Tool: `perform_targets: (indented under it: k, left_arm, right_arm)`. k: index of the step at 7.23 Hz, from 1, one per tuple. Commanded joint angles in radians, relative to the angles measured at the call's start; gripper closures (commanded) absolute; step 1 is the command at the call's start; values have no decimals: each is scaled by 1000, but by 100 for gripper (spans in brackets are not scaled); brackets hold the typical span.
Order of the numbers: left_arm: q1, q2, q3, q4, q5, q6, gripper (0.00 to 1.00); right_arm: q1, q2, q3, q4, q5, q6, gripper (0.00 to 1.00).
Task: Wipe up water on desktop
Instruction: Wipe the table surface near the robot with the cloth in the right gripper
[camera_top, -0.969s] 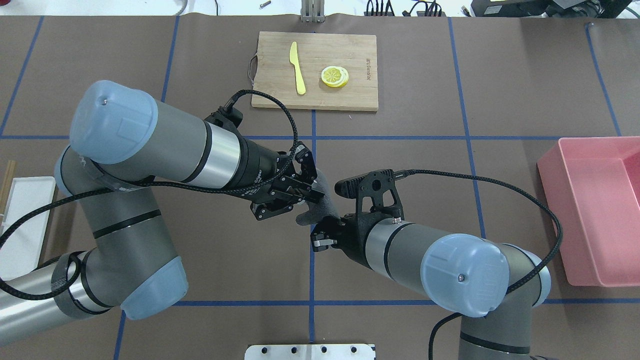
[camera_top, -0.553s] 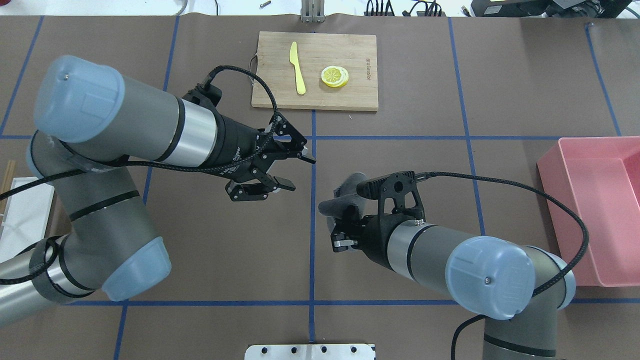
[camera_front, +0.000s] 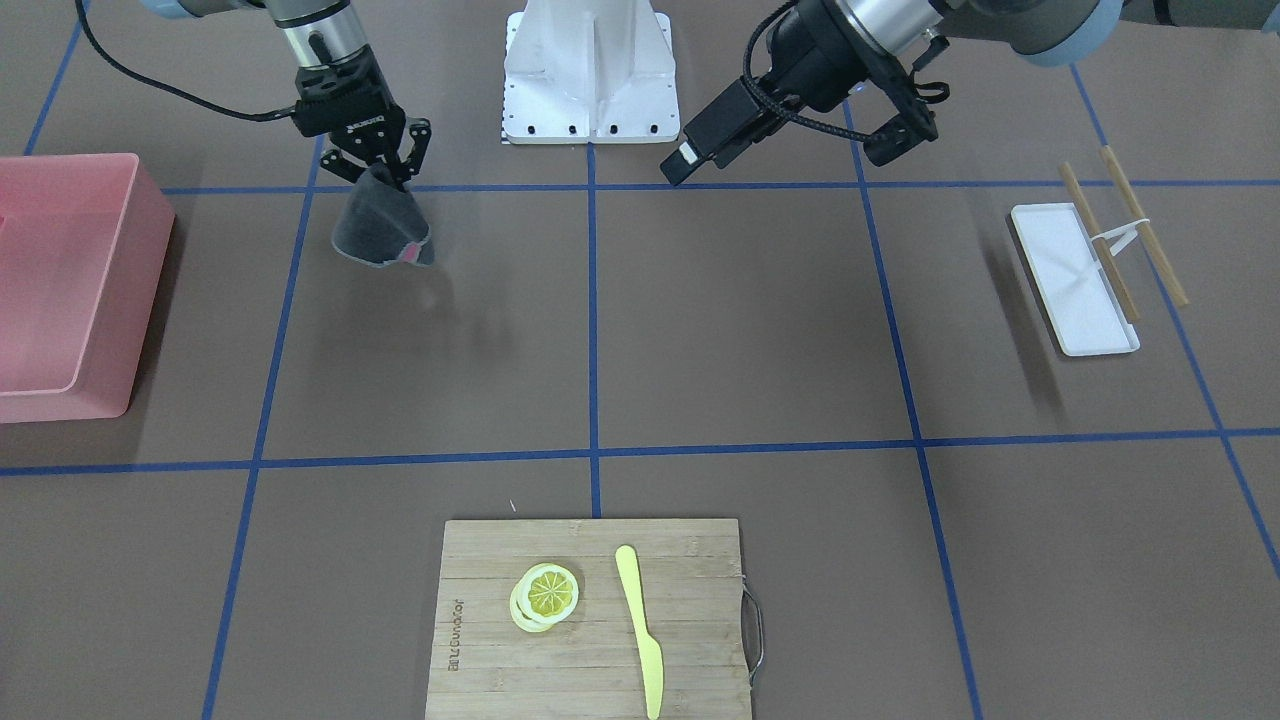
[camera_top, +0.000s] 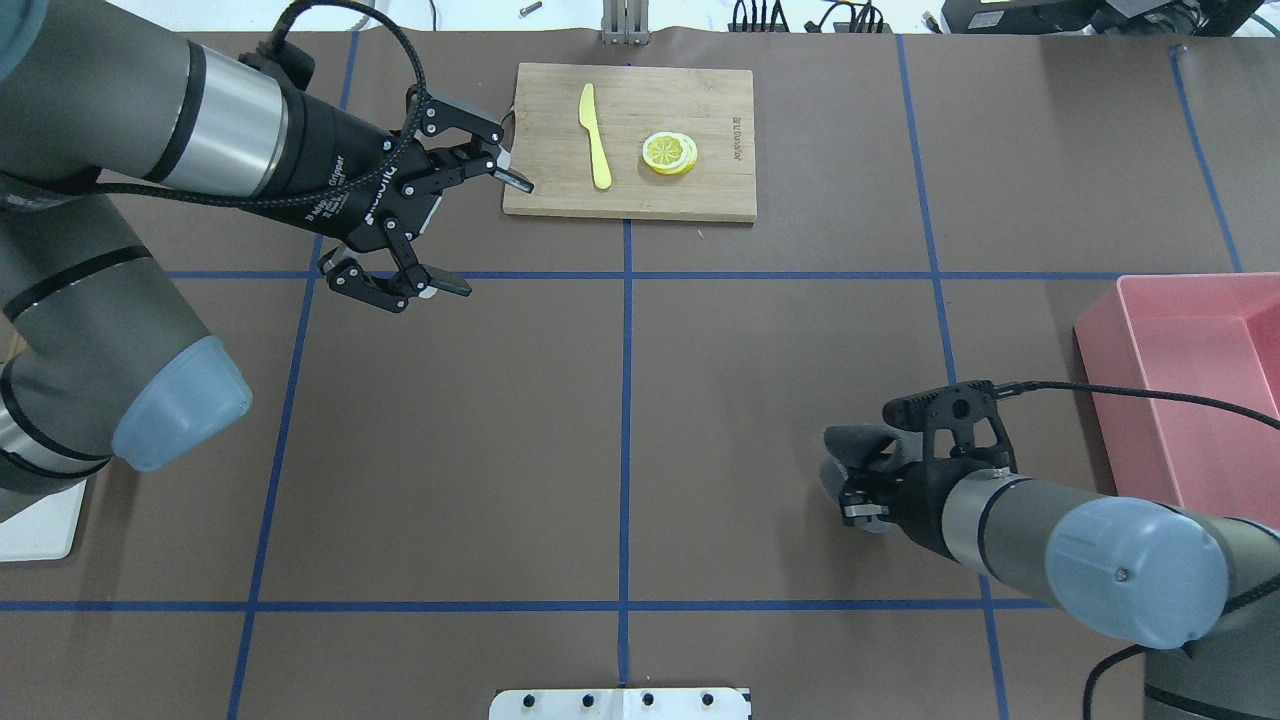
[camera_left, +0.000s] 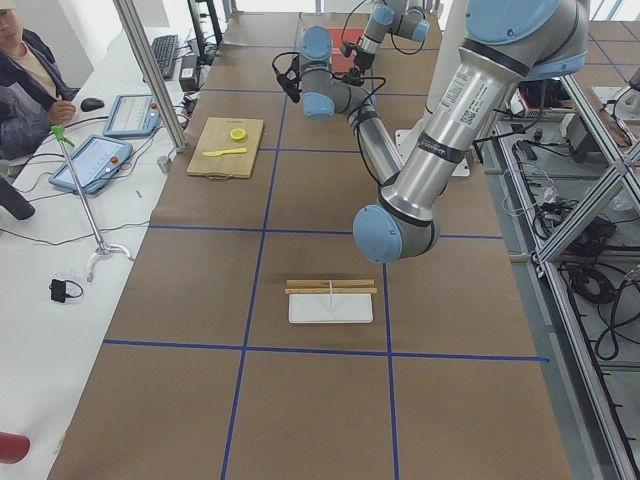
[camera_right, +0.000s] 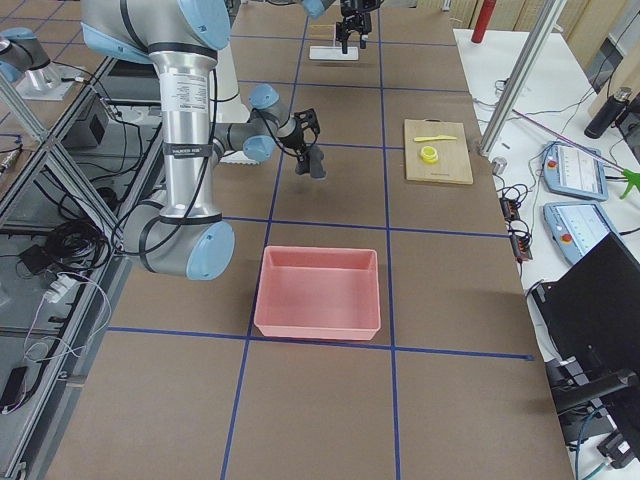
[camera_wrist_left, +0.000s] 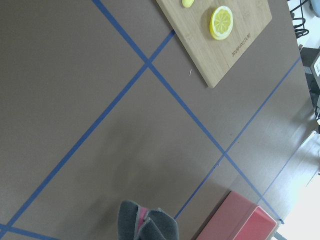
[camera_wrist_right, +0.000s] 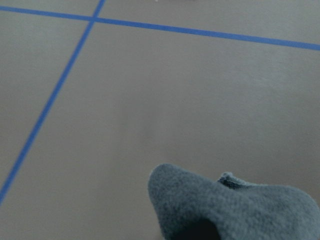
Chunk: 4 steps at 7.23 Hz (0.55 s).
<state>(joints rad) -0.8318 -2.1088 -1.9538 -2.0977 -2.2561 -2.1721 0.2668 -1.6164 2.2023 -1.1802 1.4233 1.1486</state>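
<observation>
Overhead exterior gives us the right gripper (camera_top: 852, 497) low over the desktop (camera_top: 480, 450), in the taped square just beside the pink bin (camera_top: 1120, 440). Its fingers are clamped on a bunched grey cloth (camera_top: 850, 443). From the front-facing camera we see that cloth hanging down from the pinch in a loose cone, with a bit of pink showing at its lower edge. We cannot tell whether the hem touches the brown surface. Through the right wrist camera the cloth fills the bottom of the view, with bare brown surface and blue tape lines beyond it.

We find the left gripper (camera_top: 493, 238) well apart from the right one, raised by the left edge of the bamboo cutting board (camera_top: 700, 195). Its jaws are spread wide with nothing between them. Its wrist camera looks down on a tape crossing, a corner of the board and the top of the cloth.

On the board lie a yellow knife (camera_top: 595, 135) and a small stack of lemon slices (camera_top: 670, 153), side by side but not touching.

At the robot's left end of the desktop we see a white tray (camera_front: 1070, 290) with two wooden sticks (camera_front: 1140, 240) along its outer side.
</observation>
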Motion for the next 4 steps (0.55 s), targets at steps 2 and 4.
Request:
perform_targets:
  k: [2,4]
  left_arm:
    - [-26,19,6,1,-10,0,2]
    - [-62,44,10,1,-43,11,2]
  right_arm:
    - [-17,-48,-57,-10,5,0,100]
    - [-88,182,-189,-44,5,81,100]
